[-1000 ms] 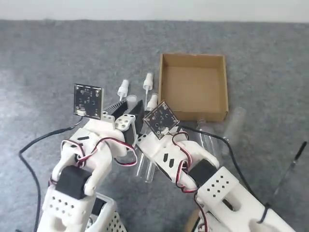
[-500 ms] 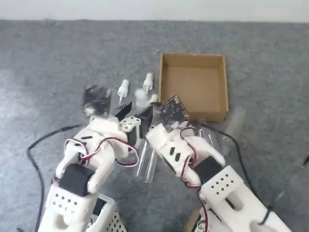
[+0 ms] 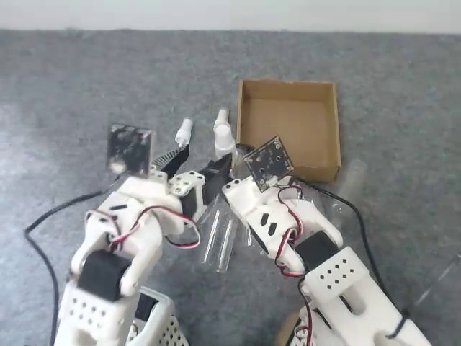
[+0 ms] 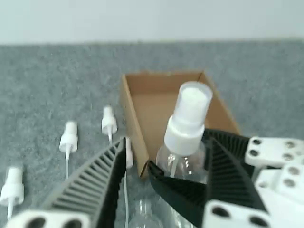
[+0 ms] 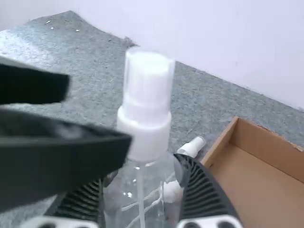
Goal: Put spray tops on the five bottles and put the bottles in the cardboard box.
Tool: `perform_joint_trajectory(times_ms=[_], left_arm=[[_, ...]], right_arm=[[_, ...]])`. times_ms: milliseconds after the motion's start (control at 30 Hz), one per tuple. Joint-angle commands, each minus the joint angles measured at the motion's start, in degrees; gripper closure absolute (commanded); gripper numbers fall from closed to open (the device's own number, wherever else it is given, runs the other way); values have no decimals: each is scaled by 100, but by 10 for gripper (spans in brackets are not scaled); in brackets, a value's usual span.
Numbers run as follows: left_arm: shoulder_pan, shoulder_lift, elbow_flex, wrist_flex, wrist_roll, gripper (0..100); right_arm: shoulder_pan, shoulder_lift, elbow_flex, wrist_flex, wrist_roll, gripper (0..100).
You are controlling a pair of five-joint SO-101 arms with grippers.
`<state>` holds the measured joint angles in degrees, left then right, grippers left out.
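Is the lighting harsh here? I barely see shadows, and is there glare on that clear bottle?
High view: soft, even light, with only faint shadows on the carpet. Right wrist view: a few small bright glints on the clear bottle. Left wrist view: no hard glare; the white spray top is evenly lit.

Left claw (image 4: pixel 166 145) spread wide, right claw (image 5: pixel 140 185) closed on bottle (image 5: pixel 146 109), wrists close together

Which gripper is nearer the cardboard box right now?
Right. The right gripper, shut on a capped bottle, sits close beside one side wall of the cardboard box. The left gripper is farther out, by the loose spray tops.
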<state>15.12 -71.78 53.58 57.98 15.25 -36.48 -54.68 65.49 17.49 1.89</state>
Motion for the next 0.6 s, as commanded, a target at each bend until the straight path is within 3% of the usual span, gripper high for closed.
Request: perform_joint_trajectory(times_ms=[0,167,267,400,567], left_arm=[[-308,-853,-286,97,-105,713],[-1284,-1547,224,53,-149,712],[-1424,-1512,857,-378,-527,712],[-1275,-1275,1508,-1222,-651,711],[-756,-809,1516,-1310,-905,673]], right_arm=[[233,-154,-422,-127,-62,993],[558,804,-1371,-66,-62,993],[743,1701,-2242,-40,-62,993],[831,2791,-3815,593,-62,993],[796,3679,-5723,1956,-686,993]])
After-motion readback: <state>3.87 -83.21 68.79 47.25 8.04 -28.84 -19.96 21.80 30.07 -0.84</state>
